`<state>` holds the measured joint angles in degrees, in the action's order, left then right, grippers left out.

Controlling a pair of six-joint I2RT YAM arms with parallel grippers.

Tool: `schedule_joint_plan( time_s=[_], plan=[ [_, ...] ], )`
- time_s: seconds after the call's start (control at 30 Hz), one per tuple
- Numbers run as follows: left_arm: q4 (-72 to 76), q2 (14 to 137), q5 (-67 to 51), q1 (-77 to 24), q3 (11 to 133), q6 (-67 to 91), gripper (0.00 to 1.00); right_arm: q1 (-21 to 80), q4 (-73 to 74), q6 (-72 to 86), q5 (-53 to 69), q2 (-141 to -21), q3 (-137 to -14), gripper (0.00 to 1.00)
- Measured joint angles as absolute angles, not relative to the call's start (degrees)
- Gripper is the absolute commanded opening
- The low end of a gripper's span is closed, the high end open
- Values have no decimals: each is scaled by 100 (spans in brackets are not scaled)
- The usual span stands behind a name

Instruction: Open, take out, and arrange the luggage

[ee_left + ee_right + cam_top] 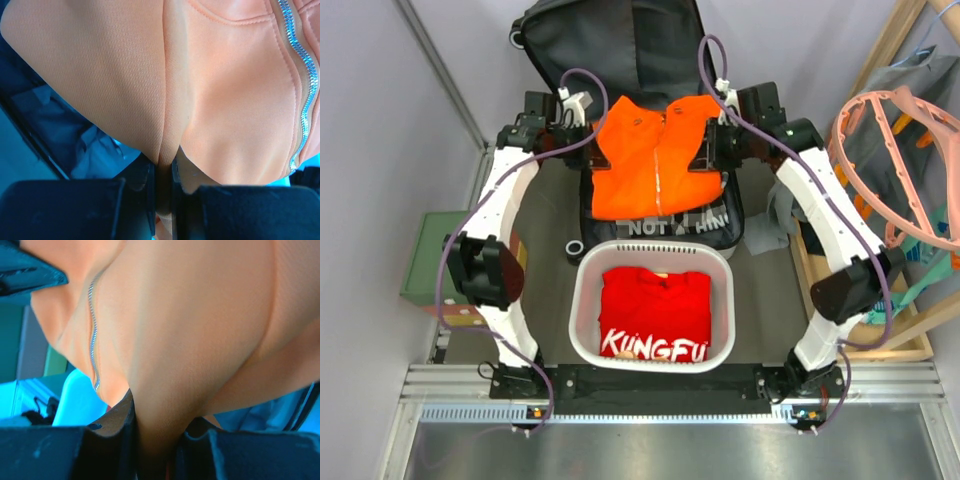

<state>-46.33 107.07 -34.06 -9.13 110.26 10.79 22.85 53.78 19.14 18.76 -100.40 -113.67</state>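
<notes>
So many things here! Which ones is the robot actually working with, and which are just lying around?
In the job: the open luggage; the orange jacket, pinched by the left gripper and the right gripper; probably the white basket holding a red shirt.
Lying about: the green box; the pink hangers.

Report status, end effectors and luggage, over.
Left end effector and right end effector shut on orange jacket, over luggage. Luggage open, dark garment inside. White basket nearside, holds red shirt.
</notes>
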Motion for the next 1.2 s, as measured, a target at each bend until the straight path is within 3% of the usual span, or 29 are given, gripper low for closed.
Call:
schedule_joint_plan(
  time_s=[0.37,0.63,0.87,1.2],
  plan=[
    [-6206,8989,-4134,-888,10353,-296,0,3551,6104,2040,1811,-8289,-10558,0],
    [-7229,7323,-4654,-1186,8023,-1634,0,4563,6051,2628,1885,-6770,-7999,0],
    [-7078,6777,-4644,-1286,6707,-2128,0,4674,5607,2952,1868,-6593,-6517,0],
    [-6624,6938,-4187,-1372,6313,-2464,0,4720,5103,3118,1765,-6729,-5999,0]
  ],
)
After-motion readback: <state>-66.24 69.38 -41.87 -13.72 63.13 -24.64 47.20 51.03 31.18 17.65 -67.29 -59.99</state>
